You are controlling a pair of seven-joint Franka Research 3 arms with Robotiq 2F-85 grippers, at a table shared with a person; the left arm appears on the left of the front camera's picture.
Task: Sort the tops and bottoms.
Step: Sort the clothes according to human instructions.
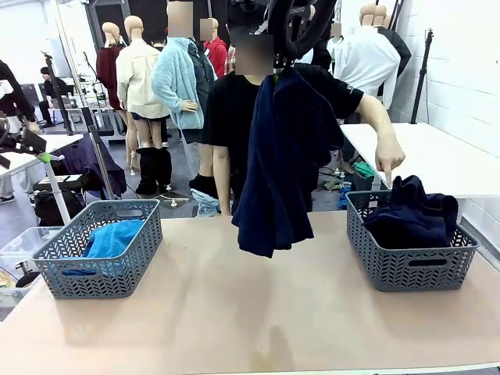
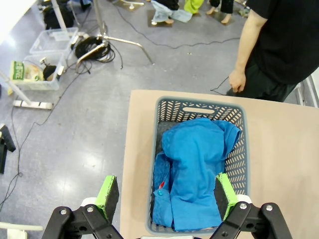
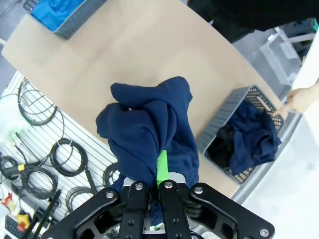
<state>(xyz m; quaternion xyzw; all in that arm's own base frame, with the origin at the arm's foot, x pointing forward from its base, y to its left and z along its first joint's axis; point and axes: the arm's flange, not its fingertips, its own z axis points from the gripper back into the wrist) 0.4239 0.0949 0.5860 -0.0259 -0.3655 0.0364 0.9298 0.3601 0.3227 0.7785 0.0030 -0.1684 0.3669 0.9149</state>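
A dark navy garment (image 1: 273, 156) hangs high over the table's middle, in front of the person, with my right gripper (image 1: 279, 69) shut on its top. In the right wrist view the gripper (image 3: 160, 172) pinches the bunched navy cloth (image 3: 149, 124) between its green pads. The left grey basket (image 1: 101, 269) holds a bright blue garment (image 1: 113, 238). A dark navy garment (image 1: 410, 215) lies in the right grey basket (image 1: 410, 269). My left gripper (image 2: 165, 196) hovers open above the left basket (image 2: 159, 107) and its blue garment (image 2: 197, 167), holding nothing.
The person stands at the far side and points a hand (image 1: 388, 162) down at the right basket. A white table (image 1: 437, 156) stands behind on the right. Clear bins (image 2: 47, 50) and cables (image 2: 94, 50) lie on the floor left of the table.
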